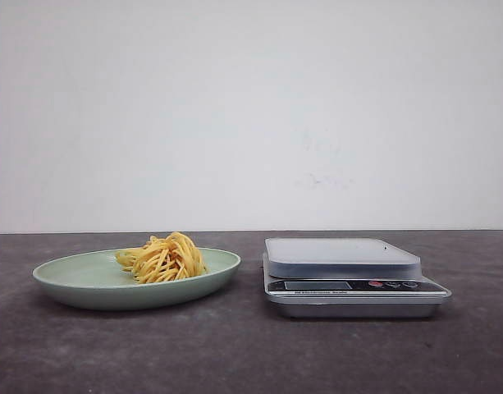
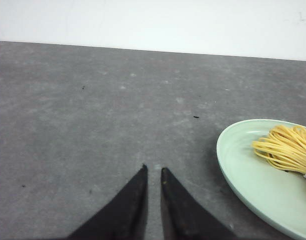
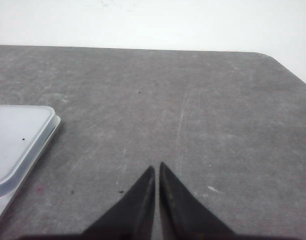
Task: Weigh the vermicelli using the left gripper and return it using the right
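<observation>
A bundle of yellow vermicelli (image 1: 163, 258) lies on a pale green plate (image 1: 70, 277) at the table's left. It also shows in the left wrist view (image 2: 287, 148) on the plate (image 2: 242, 172). A silver kitchen scale (image 1: 341, 256) stands to the right of the plate with nothing on its platform; its corner shows in the right wrist view (image 3: 18, 135). My left gripper (image 2: 153, 169) is shut and empty over bare table beside the plate. My right gripper (image 3: 157, 166) is shut and empty over bare table beside the scale. Neither gripper shows in the front view.
The table is dark grey (image 1: 251, 353) with a white wall behind. Its rounded far corner shows in the right wrist view (image 3: 272, 56).
</observation>
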{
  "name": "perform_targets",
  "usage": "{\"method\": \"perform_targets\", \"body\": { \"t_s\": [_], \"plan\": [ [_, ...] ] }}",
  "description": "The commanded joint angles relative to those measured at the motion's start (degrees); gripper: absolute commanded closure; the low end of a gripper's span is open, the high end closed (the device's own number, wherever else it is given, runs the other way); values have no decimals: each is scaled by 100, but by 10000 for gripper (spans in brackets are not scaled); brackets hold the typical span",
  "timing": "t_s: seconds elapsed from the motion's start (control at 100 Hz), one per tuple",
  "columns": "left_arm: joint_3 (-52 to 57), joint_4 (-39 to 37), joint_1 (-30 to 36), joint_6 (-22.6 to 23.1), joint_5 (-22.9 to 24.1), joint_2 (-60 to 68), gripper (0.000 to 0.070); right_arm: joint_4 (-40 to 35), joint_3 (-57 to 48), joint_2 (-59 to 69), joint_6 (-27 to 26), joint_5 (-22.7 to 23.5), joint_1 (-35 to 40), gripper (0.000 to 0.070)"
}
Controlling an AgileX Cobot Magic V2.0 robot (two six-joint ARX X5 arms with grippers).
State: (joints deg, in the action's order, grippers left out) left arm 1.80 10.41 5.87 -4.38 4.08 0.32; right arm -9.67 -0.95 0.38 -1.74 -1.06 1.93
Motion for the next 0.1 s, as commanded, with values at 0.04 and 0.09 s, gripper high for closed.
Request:
{"method": "perform_targets", "body": {
  "t_s": [0.04,0.09],
  "plan": [
    [-101,33,4,46,-11,-4,688,68,24,-15,31,-4,9,694],
    [-101,33,4,46,-11,-4,688,68,24,-15,31,-2,9,694]
  ]
}}
